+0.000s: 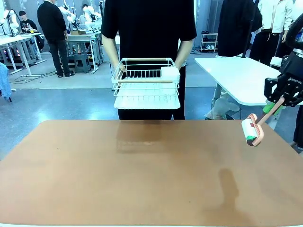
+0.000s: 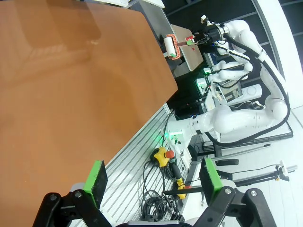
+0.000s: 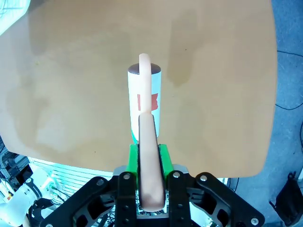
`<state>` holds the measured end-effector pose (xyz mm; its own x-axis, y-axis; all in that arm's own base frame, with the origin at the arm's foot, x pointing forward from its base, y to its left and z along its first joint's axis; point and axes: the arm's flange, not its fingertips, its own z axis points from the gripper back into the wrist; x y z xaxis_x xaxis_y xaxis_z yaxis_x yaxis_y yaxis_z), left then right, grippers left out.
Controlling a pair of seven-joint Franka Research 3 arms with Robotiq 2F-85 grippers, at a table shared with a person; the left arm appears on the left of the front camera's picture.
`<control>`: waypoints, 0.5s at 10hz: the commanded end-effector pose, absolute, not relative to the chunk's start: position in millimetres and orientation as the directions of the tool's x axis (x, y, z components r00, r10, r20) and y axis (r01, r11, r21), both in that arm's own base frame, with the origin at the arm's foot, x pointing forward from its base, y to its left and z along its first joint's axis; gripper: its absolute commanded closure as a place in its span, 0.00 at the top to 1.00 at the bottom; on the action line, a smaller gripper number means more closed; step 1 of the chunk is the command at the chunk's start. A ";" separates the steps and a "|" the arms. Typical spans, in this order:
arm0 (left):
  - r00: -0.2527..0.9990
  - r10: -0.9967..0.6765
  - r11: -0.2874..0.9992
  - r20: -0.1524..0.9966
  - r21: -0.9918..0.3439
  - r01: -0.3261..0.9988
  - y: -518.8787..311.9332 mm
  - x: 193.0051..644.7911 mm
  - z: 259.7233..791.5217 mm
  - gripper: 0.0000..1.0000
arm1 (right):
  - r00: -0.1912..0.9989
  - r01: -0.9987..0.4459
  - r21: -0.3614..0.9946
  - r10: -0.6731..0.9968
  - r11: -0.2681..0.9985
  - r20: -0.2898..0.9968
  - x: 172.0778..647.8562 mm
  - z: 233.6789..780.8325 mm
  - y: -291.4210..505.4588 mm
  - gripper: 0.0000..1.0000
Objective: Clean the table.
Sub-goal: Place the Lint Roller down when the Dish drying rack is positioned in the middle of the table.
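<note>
Count: 2 grippers, 1 lint roller, 1 table, 1 dish rack, 1 person at the far side.

R gripper (image 3: 149,158): jaws clamped on the pink handle of the lint roller (image 3: 144,101). Handle runs straight out from betw. the green pads, w/ the white roll at the far tip ahead of the jaws. In the front view the R gripper (image 1: 274,106) sits up at the right edge and the roller (image 1: 251,131) hangs down-left of the jaws.

L gripper (image 2: 154,179): jaws wide apart, pads facing each other. Table edge and a slotted metal rail lie ahead of them, w/ cables and a yellow box w/ red button (image 2: 161,155) just past the rail.

Table (image 1: 142,179): reddish-brown, smooth, rounded corners. It lies under and ahead of the R jaws, and ahead-left of the L jaws (image 2: 71,94). Roller's shadow falls on the top, apart from the roller.

Person (image 1: 148,28) in black holds the white wire dish rack (image 1: 147,82) w/ both hands, beyond the table's far edge.

Room: grey glossy floor, 1 white table (image 1: 241,78) far right, more people and benches in bkgd.
</note>
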<state>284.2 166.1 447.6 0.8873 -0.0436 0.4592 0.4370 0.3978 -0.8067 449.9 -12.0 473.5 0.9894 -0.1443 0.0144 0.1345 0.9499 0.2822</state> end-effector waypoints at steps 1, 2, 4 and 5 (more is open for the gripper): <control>0.878 -0.036 0.384 0.478 -0.804 0.454 166.6 281.5 448.6 1.00 | 0.988 0.138 0.291 -0.150 0.947 0.020 447.9 477.0 -11.8 0.21; 0.878 -0.036 0.384 0.478 -0.804 0.454 166.6 281.5 448.6 1.00 | 0.988 0.138 0.291 -0.150 0.947 0.020 447.9 477.0 -11.8 0.21; 0.878 -0.036 0.384 0.478 -0.804 0.454 166.6 281.5 448.6 1.00 | 0.988 0.138 0.291 -0.150 0.947 0.020 447.9 477.0 -11.8 0.21; 0.878 -0.036 0.384 0.478 -0.804 0.454 166.6 281.5 448.6 1.00 | 0.988 0.138 0.291 -0.150 0.947 0.020 447.9 477.0 -11.8 0.21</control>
